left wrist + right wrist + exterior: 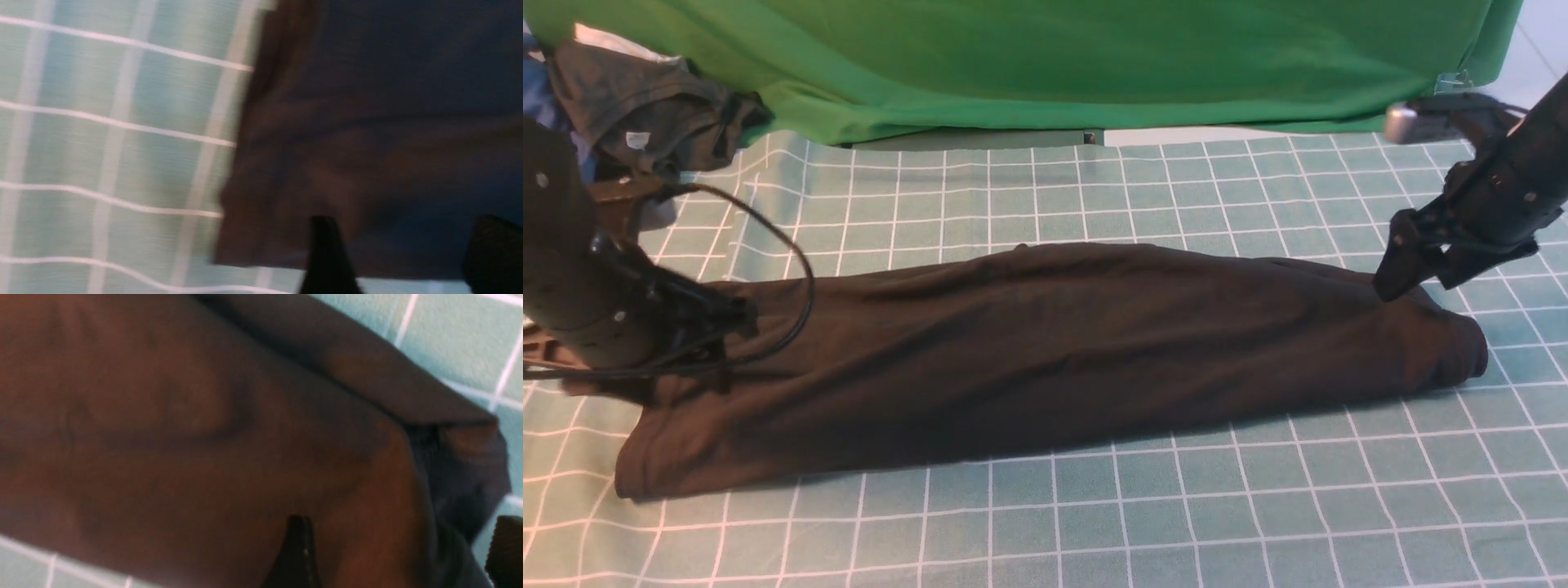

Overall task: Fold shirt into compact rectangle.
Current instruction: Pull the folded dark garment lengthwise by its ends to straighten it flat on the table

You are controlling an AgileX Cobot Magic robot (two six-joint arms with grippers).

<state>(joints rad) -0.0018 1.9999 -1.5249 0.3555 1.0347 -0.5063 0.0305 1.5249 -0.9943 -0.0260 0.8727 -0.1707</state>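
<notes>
**Both grippers open over the ends of the folded shirt**

At far left we see a crumpled dark grey garment with a pale tag (645, 106) at the back of the table. It lies against the edge of the big bright green cloth (1045, 57) that hangs across the rear.

In front of it, the left gripper (406, 220) sits over the shirt's left end, with a thin black cable (800, 269) looping off its arm. Its fingers stand apart and nothing is pinched between them.

The large dark brown cotton shirt (1045, 351) lies across the middle of the teal tablecloth with a white grid (1094, 523). It is folded into one long band, broader at its left end.

At the bunched right end, the right gripper (1417, 282) tilts down at the cloth, its jaws spread wide and holding nothing. We cannot tell whether its tips touch the fabric.
</notes>
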